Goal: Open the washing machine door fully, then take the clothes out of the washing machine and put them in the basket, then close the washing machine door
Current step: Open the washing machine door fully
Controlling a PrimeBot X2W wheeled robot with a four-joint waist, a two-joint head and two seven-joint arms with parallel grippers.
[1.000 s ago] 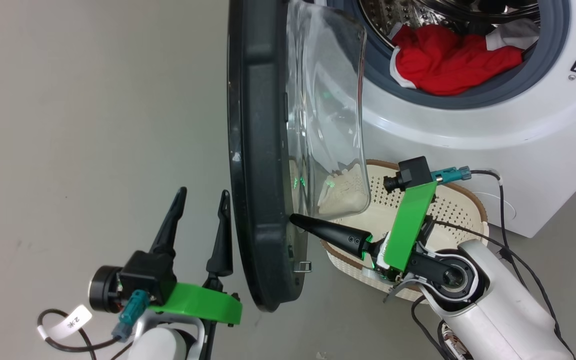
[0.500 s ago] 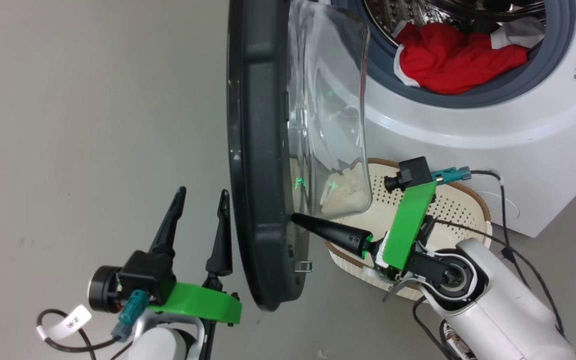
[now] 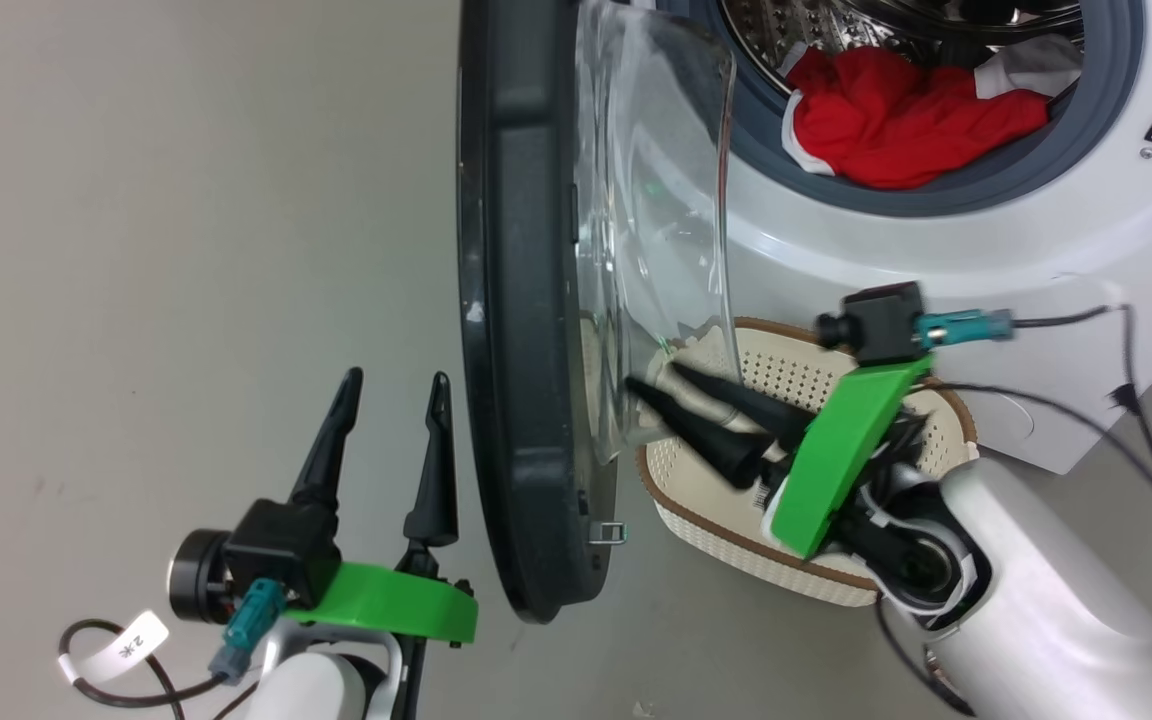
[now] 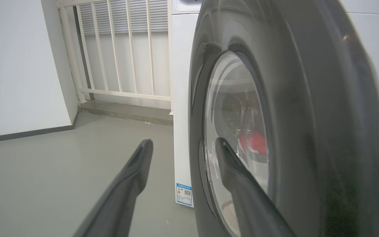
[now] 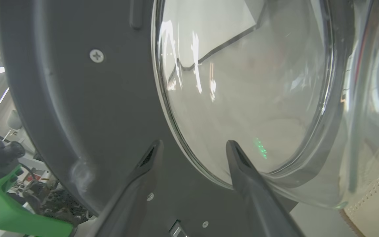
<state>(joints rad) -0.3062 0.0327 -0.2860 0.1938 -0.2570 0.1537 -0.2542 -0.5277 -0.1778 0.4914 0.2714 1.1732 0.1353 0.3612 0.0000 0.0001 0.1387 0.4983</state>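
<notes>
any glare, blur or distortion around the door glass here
head view: the glass of the washing machine door warps the basket behind it; right wrist view: white glare streaks and green dots on that glass; left wrist view: door rim soft, the clothes a blurred red patch

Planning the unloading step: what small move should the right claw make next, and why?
Probably lift the right claw away from the door toward the drum. The claw is open and empty beside the glass bowl, the door stands swung clear of the opening, and the red clothes lie in the drum, not yet in the basket.
</notes>
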